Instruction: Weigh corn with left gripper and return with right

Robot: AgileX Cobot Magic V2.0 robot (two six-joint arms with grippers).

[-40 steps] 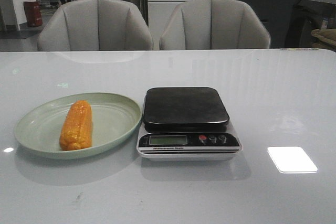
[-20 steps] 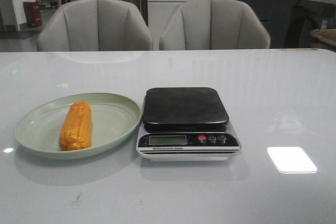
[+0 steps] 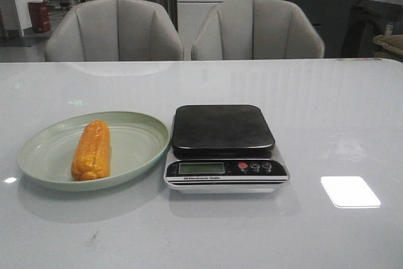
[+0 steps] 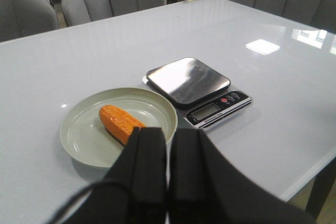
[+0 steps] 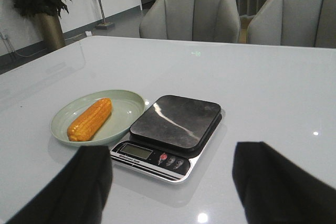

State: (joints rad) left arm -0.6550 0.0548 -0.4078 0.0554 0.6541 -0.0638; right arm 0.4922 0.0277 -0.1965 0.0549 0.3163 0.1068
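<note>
The front camera is looking straight across the table (image 3: pixel 352 111) toward the far chairs (image 3: pixel 113 29). Both wrist cameras are hanging high, looking down from either side, sharing the plate (image 4: pixel 84 145) and scale (image 5: pixel 173 124).

Surface: glossy white table (image 3: pixel 340 111), with bright reflected light patches.
Scale: digital kitchen scale (image 3: pixel 225 148), lying directly on the table, dark square platform bare, display and buttons on its near edge.
Plate: pale green round plate (image 3: pixel 135 146), directly on the table, just left of the scale, rim nearly touching it.
</note>
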